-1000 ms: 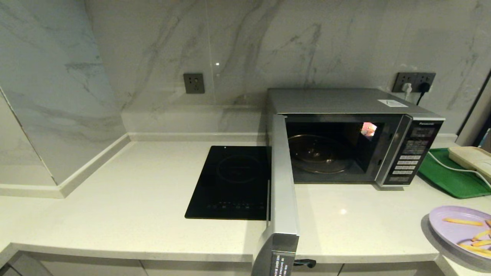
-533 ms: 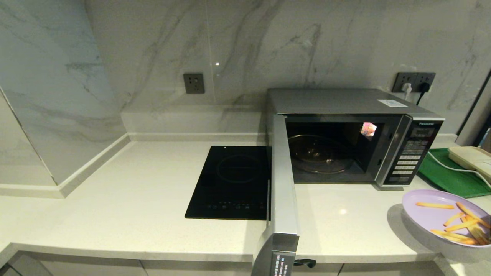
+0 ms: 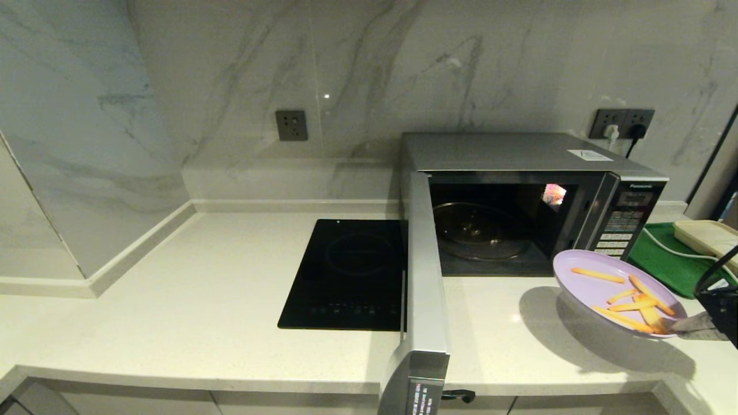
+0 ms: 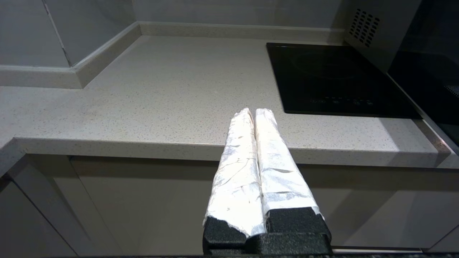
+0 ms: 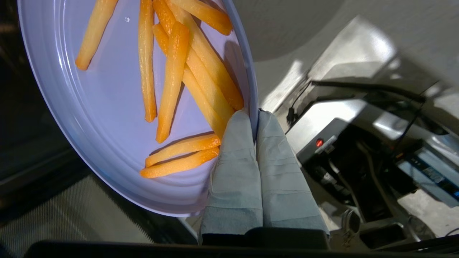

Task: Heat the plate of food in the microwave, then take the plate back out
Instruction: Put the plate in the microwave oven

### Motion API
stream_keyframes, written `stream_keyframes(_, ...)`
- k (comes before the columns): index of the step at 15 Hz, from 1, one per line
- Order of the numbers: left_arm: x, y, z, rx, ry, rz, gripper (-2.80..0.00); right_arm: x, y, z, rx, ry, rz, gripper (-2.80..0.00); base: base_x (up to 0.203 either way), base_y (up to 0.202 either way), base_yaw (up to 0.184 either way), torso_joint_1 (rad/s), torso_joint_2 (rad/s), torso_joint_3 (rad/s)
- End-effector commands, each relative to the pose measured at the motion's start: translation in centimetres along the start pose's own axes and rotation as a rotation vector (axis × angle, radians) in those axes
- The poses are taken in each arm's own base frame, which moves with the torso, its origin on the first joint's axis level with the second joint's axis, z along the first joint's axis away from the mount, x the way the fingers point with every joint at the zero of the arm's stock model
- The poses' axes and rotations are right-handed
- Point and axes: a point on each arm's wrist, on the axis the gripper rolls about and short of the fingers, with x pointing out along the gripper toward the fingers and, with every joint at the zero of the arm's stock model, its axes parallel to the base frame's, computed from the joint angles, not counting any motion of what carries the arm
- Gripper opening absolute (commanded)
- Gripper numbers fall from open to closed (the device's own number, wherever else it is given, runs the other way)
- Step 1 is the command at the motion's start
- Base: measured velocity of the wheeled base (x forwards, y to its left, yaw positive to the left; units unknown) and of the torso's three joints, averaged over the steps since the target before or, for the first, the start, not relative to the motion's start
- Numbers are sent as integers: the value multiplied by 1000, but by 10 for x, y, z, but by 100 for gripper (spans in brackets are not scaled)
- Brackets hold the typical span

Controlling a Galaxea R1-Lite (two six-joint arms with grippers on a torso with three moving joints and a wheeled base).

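Observation:
The lavender plate of food hangs above the counter just in front of the microwave's button panel, tilted, with several orange-yellow sticks on it. My right gripper is shut on the plate's near right rim; in the right wrist view its fingers pinch the rim of the plate. The silver microwave stands at the back right with its door swung wide open toward me and the glass turntable bare. My left gripper is shut and empty, pointing level, well above the counter's height.
A flat black induction cooktop lies left of the open door. A green tray with a cream box and a white cable sits right of the microwave. Marble walls close the back and left.
The plate, held by my right gripper, has moved left and up from the right edge of the head view to in front of the microwave's panel. The left gripper is unchanged.

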Motion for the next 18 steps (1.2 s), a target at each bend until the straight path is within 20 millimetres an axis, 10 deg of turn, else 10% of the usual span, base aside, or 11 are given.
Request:
stream_keyframes(1, 0, 0, 0, 0, -2, 1, -280, 6, 19, -19, -37, 43, 16, -280, 0, 0, 0, 0, 0, 0)
stream_keyframes(18, 0, 0, 0, 0, 0, 1, -280, 80, 133, -76, -85, 1, 0, -280, 0, 0, 0, 0, 0, 0)
